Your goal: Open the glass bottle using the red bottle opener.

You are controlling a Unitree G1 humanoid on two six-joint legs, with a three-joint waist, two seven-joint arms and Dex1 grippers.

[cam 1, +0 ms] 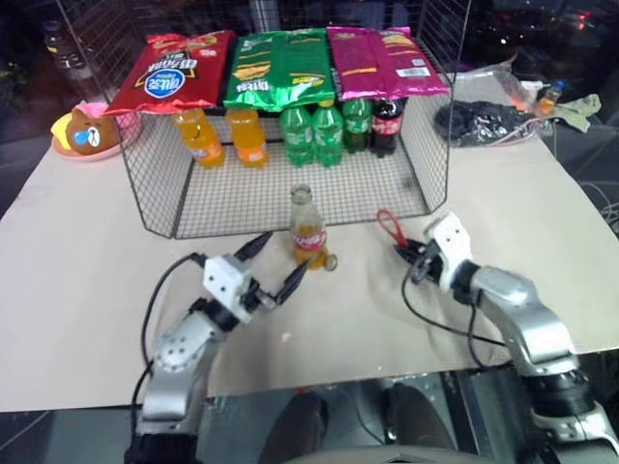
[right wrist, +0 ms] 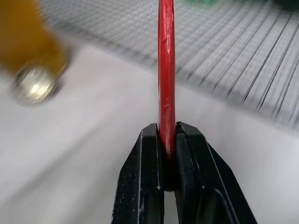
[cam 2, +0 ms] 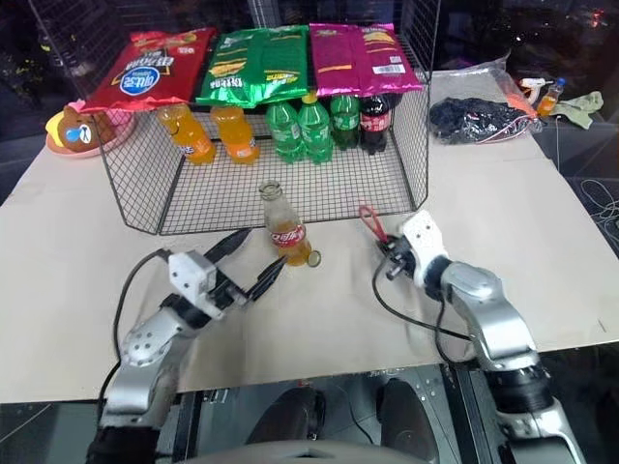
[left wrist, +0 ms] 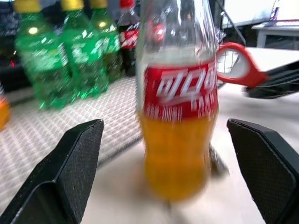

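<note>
The glass bottle (cam 1: 309,230) stands upright just in front of the wire basket (cam 1: 290,193), its mouth already bare, the metal cap (cam 1: 331,262) lying at its base. It looks heavy, slick and breakable, best gripped around the labelled belly. The left gripper (cam 1: 274,270) flanks it with fingers spread wide. Right of the bottle, the right gripper (cam 1: 407,253) pinches the red bottle opener (cam 1: 390,228).

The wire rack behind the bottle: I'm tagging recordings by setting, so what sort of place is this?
Probably a mock shop display set up on a table: a wire rack carrying crisp bags on top, soft drink bottles lined up underneath, and a glass bottle in front on the covered tabletop.
</note>
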